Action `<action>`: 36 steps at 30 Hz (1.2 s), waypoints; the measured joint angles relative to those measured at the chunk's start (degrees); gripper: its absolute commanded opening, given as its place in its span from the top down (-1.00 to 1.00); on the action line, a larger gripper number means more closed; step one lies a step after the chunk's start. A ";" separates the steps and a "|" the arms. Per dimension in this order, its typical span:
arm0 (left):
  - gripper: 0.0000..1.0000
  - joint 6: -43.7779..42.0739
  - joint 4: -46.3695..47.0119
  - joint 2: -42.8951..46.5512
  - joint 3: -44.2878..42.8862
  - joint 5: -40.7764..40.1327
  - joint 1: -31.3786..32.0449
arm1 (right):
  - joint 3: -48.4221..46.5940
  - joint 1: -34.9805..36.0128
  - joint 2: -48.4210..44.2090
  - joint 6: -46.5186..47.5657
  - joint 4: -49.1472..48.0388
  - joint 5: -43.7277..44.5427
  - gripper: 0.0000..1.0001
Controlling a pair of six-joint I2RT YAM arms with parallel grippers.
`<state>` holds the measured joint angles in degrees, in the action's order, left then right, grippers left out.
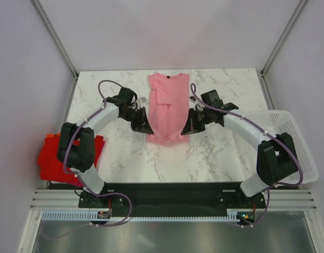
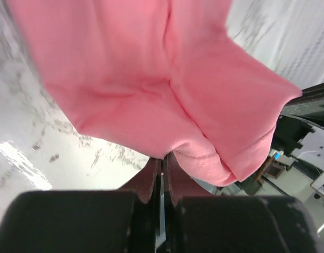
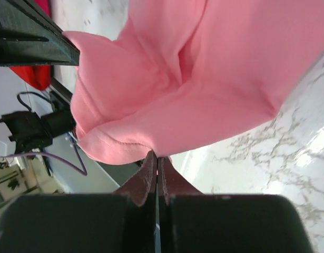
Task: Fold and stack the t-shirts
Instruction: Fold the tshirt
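A light pink t-shirt [image 1: 167, 108] lies lengthwise on the marble table, sides folded in, collar at the far end. My left gripper [image 1: 146, 128] is shut on its near left hem corner; the cloth [image 2: 151, 79] hangs from the pinched fingers [image 2: 151, 176] in the left wrist view. My right gripper [image 1: 186, 128] is shut on the near right hem corner; the cloth [image 3: 204, 74] drapes above its closed fingers [image 3: 167, 179]. The near hem is lifted a little off the table. A folded red t-shirt [image 1: 48, 158] with an orange one [image 1: 52, 138] sits at the left table edge.
A white perforated plastic basket [image 1: 293, 142] stands at the right edge of the table beside my right arm. The marble table [image 1: 204, 158] is bounded by white walls and metal frame posts at the back corners.
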<state>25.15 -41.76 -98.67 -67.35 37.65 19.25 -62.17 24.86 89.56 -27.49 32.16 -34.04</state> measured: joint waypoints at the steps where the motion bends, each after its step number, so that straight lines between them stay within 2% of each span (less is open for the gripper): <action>1: 0.95 -0.35 0.00 -0.07 -2.29 0.00 -0.87 | -1.99 -0.52 0.15 0.42 -0.15 0.39 1.00; 5: 0.96 -1.68 0.00 -2.43 -10.88 -0.11 -3.58 | -6.62 -3.10 2.64 1.62 -0.63 1.33 1.00; 11: 0.96 -3.80 0.09 -11.87 -20.22 -0.63 -4.87 | -11.50 -6.73 12.07 3.69 -1.53 3.19 1.00; 19: 0.95 -5.22 -0.13 -21.81 -27.19 -1.66 -4.87 | -21.20 -8.59 21.59 6.71 -2.08 5.64 1.00; 29: 0.95 -5.62 -0.09 -24.59 -30.64 -3.72 -5.05 | -27.58 -8.59 28.98 8.96 -2.91 7.32 0.99; 31: 0.75 -5.77 -0.09 -24.65 -30.64 -4.59 -5.09 | -28.63 -8.59 30.14 9.31 -2.84 7.69 0.68; 32: 0.58 -5.97 -0.09 -24.68 -30.64 -4.83 -5.09 | -29.11 -8.59 30.56 9.53 -2.84 7.98 0.49; 33: 0.33 -6.21 -0.11 -24.72 -30.64 -5.35 -5.09 | -29.66 -8.59 30.95 9.75 -2.75 8.28 0.21; 34: 0.26 -6.64 -0.15 -24.72 -30.67 -6.05 -5.09 | -30.18 -8.59 31.19 10.12 -2.78 8.57 0.06; 35: 0.15 -6.80 -0.33 -24.72 -30.71 -6.64 -5.11 | -30.86 -8.59 31.32 10.49 -2.69 9.11 0.00; 36: -0.11 -6.95 -0.55 -24.72 -30.73 -7.56 -5.22 | -31.34 -8.59 31.32 10.97 -2.64 9.60 -0.04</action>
<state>18.20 -42.30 -123.39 -98.08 30.09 14.02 -93.51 16.27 120.88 -16.51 29.52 -24.45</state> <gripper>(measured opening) 0.384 0.463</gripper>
